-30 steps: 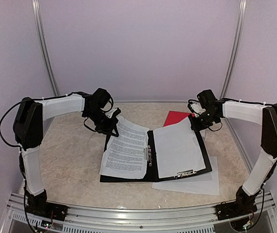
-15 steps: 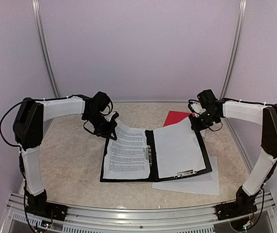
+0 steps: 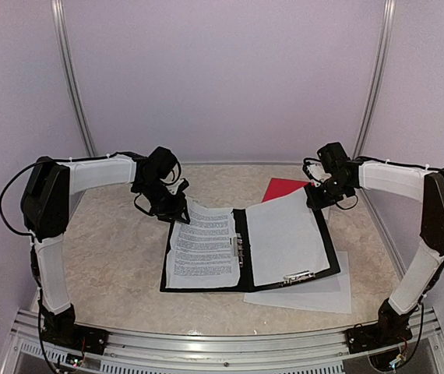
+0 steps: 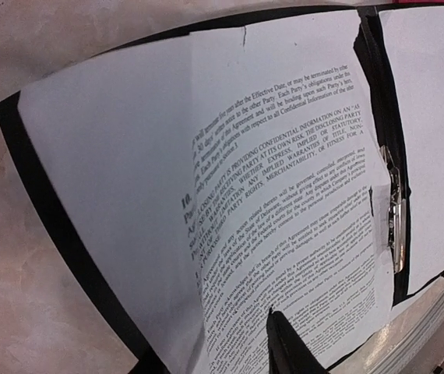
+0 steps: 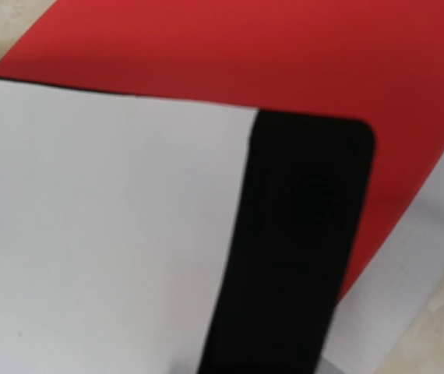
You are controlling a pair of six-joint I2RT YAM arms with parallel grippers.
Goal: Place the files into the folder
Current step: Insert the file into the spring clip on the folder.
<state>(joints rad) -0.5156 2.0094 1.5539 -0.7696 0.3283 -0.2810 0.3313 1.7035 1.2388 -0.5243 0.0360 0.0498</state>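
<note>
The files (image 3: 201, 248) lie mid-frame in the top view: a printed sheet (image 4: 269, 195) on the left half of the open black folder (image 3: 242, 222), a blank sheet (image 3: 284, 238) on its right half; another blank sheet (image 3: 333, 292) sits partly under its lower right corner. My left gripper (image 3: 174, 209) hangs at the folder's upper left corner; my right gripper (image 3: 321, 196) is at the upper right, beside a red sheet (image 3: 283, 189); the left stands partly open, but I cannot tell how wide the right one stands.

One overhead, two close-ups
Top view looks down from behind; left wrist faces the printed sheet (image 4: 284, 195) nearby, right wrist nearer still at the folder (image 5: 300, 257) corner — both spots visible overhead.
</note>
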